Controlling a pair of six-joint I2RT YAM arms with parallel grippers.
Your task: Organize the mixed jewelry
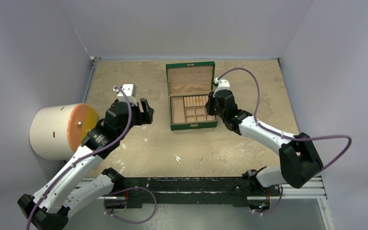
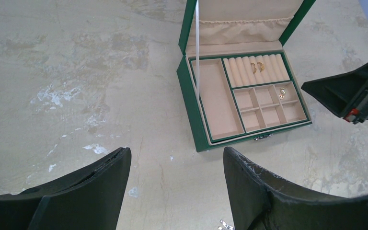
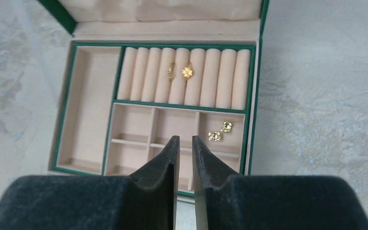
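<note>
The green box [image 1: 191, 125] stands open at mid-table, tan-lined inside. Two gold rings [image 3: 187, 72] sit on its ring rolls, and two gold studs [image 3: 214, 136] lie in the upper right small compartment. Small silver pieces [image 1: 177, 158] lie loose on the table nearer the arms; one silver piece [image 2: 225, 225] shows by my left finger. My right gripper [image 3: 185, 139] hovers over the box's right front, its jaws a narrow gap apart with nothing between them. My left gripper [image 2: 177, 158] hangs wide open and empty to the left of the box [image 2: 191, 91].
A white cylinder with an orange face [image 1: 60, 130] lies at the left table edge beside my left arm. A black rail [image 1: 196, 184] runs along the near edge. Grey walls close in the table on three sides.
</note>
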